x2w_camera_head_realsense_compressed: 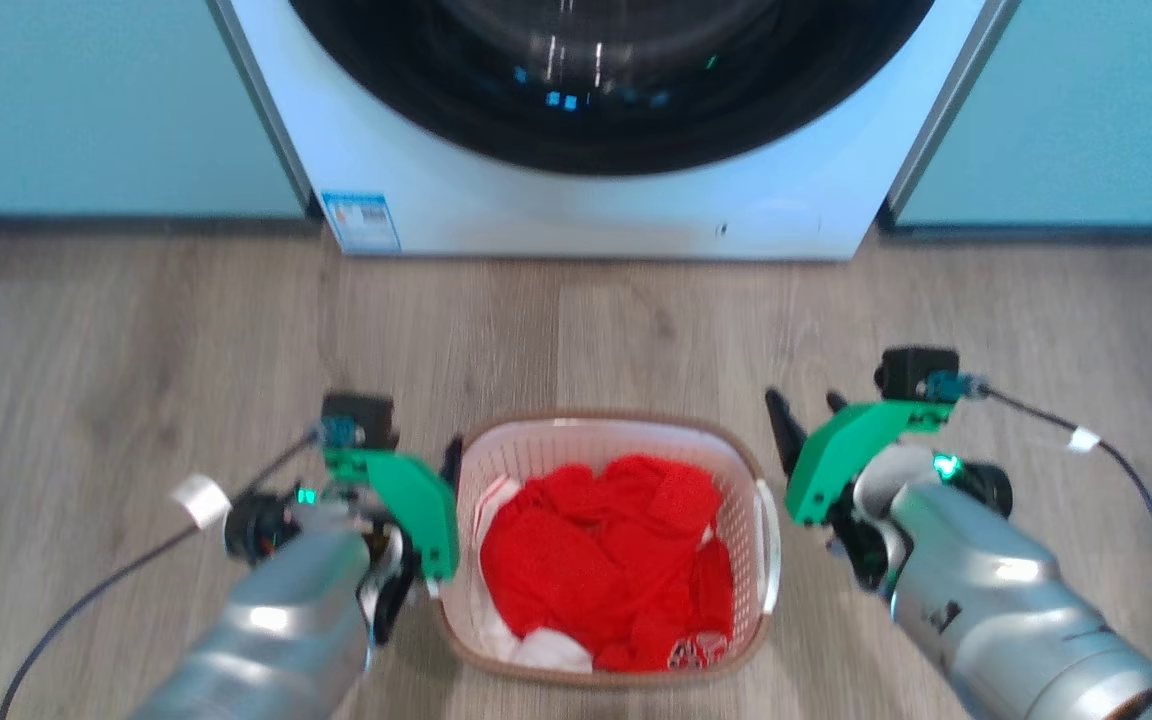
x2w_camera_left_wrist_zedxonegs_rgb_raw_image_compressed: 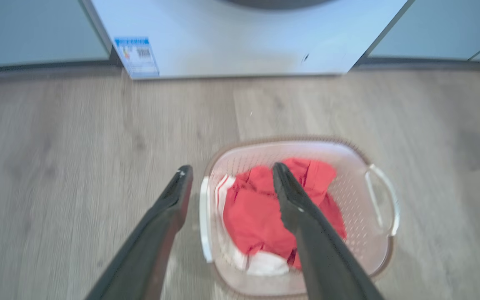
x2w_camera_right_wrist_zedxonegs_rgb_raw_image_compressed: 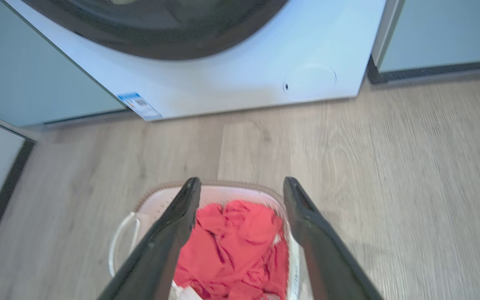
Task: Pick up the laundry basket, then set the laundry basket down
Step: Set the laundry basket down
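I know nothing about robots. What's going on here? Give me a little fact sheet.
Place: wood floor in front of a washer
Basket: on the floor, not lifted
Contents: red and white clothes
Left hand: open, fingers seemingly astride the basket's left wall
Right hand: open, beside the right handle, not gripping
Stage: pick-up not yet done

White perforated, brown-rimmed laundry basket (x2w_camera_head_realsense_compressed: pixel 556 452); red and white clothes (x2w_camera_head_realsense_compressed: pixel 591 565); grey wood-grain floor (x2w_camera_head_realsense_compressed: pixel 136 350)
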`<state>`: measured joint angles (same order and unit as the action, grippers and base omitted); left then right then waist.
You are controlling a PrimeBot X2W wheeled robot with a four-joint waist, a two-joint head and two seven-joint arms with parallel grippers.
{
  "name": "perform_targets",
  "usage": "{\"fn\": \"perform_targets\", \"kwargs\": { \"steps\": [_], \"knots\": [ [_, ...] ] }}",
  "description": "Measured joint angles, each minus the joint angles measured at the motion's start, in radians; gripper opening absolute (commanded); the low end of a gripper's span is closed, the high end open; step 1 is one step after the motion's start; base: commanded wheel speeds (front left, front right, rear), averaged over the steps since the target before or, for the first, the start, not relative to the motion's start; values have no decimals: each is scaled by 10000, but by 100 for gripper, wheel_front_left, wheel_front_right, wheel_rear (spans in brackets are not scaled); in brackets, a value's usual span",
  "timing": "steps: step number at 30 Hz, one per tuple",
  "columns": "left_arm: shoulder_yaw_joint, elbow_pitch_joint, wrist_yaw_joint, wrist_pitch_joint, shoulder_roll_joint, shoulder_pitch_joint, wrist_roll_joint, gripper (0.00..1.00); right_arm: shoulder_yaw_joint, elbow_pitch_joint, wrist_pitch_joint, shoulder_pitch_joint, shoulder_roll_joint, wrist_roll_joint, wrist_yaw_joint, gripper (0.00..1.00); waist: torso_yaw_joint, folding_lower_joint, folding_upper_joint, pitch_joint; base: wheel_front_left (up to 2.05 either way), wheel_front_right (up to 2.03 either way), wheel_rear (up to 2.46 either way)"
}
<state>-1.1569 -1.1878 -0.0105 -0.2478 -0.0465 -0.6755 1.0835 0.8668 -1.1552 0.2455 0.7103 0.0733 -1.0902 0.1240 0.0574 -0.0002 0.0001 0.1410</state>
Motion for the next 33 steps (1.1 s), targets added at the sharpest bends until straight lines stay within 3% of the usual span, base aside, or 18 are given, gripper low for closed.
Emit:
{"fn": "perform_targets", "kwargs": {
  "steps": [5,11,16,20,28,33],
  "knots": [
    [2437,2905,1118,-15,-865,285,-2057,100,-2100,2150,29,-374,562,1900,0,100,18,0,0,-916,0,0,0],
    [5154,6368,2059,-15,-1383,2906,-5290,100,-5003,5041,31,-2725,514,5068,0,100,17,0,0,-1497,0,0,0],
    [7308,9068,2033,-31,-918,4459,-7264,100,-6222,7137,31,-4303,46,6817,0,100,1,0,0,-1659,0,0,0],
    [8514,10343,1620,-48,-355,5406,-8178,100,-6623,8414,40,-5216,-86,7657,0,100,25,0,0,-1713,0,0,0],
    [9173,10448,1037,-58,-98,6594,-8834,100,-7204,9540,40,-6354,-161,7810,0,100,32,0,0,-1743,0,0,0],
    [9125,9910,984,-58,-82,6804,-8953,100,-7377,9518,40,-6702,-182,7900,0,100,11,0,0,-1823,0,0,0]
  ]
}}
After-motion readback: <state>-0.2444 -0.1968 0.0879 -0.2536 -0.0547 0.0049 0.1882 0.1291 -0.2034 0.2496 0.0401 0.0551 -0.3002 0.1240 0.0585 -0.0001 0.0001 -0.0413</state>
